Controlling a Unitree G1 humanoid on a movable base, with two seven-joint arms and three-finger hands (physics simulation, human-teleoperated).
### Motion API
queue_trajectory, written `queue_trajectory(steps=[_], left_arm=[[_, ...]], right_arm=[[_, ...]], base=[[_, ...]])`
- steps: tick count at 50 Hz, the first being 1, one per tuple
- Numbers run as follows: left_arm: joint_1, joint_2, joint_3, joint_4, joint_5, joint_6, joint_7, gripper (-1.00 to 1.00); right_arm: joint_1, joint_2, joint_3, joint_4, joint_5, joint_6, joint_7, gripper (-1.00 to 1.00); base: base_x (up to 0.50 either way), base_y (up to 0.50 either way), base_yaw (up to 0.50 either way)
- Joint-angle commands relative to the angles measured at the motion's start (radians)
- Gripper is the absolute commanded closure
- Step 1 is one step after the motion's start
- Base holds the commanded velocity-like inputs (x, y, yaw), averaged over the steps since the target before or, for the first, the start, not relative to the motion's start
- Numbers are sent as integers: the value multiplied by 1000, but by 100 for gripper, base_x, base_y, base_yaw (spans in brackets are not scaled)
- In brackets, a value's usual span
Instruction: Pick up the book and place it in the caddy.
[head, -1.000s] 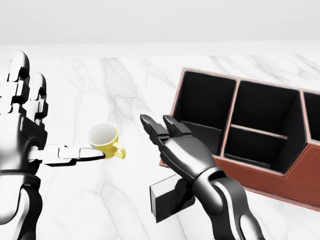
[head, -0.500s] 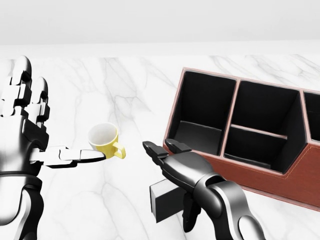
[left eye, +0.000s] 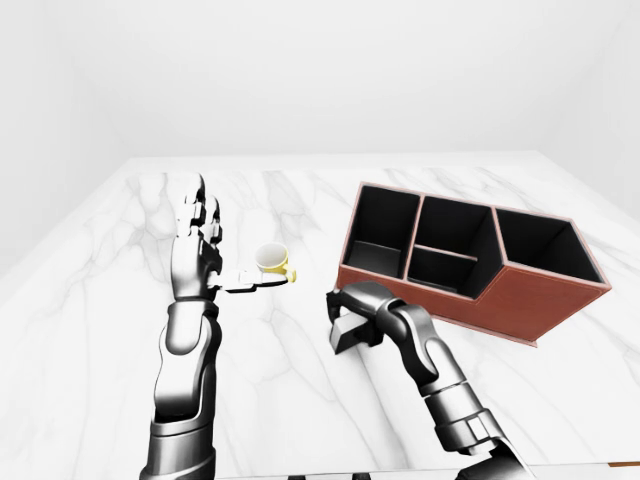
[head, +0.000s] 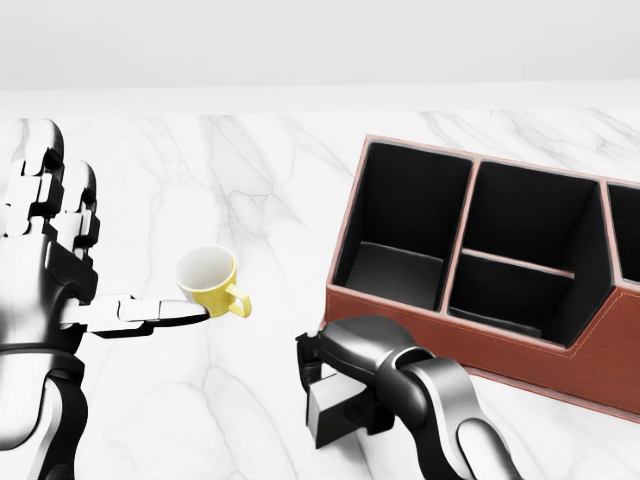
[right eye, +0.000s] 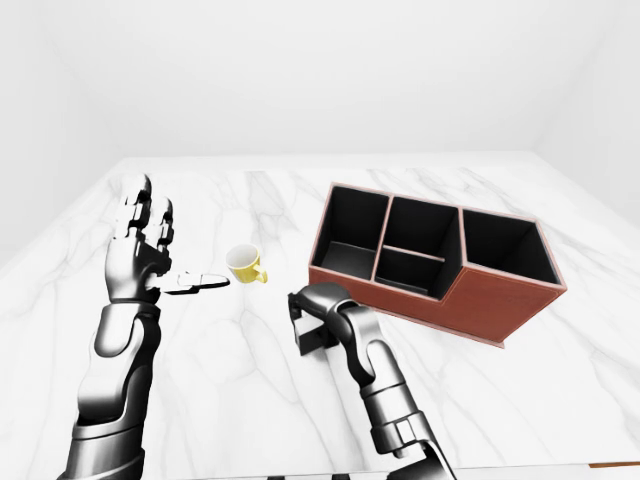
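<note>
Right hand (head: 350, 370), open above a second ago, now curled down round the book (head: 335, 408) on the table (head: 250, 180) near the caddy (head: 560, 330): grasp beginning; left hand (head: 45, 240) open.

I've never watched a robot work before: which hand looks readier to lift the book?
The right hand: it is curled over the book, beside the caddy. The left hand is raised, open, near the yellow cup.

The book (head: 335, 412) is a small dark block with a pale page edge, lying on the white marble surface (head: 250, 180) under my right hand (head: 362, 365), just beside the caddy (head: 560, 350). The caddy is reddish-brown with black, open-topped compartments.
</note>
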Motion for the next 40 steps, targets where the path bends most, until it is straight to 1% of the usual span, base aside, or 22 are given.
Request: queue_trajectory(steps=[1, 9, 15, 20, 32, 40], left_arm=[[2, 1, 3, 4, -8, 0, 3, -100], [8, 0, 1, 1, -8, 0, 4, -100], [16, -2, 2, -9, -11, 0, 4, -100], [18, -3, 1, -11, -11, 0, 3, -100], [9, 3, 8, -30, -14, 0, 4, -100], [11, 1, 6, -46, -12, 0, 6, -100]], right_arm=[[-4, -9, -4, 64, -23, 0, 0, 100], [1, -10, -12, 42, -12, 0, -3, 100], [11, -2, -18, -18, 24, 0, 22, 100], [20, -3, -32, -120, 104, 0, 89, 100], [4, -41, -91, -338, 289, 0, 91, 100], [-31, -65, -114, -363, 316, 0, 91, 100]], base=[[0, 0, 0], [0, 0, 0], [0, 0, 0], [0, 0, 0], [0, 0, 0], [0, 0, 0]])
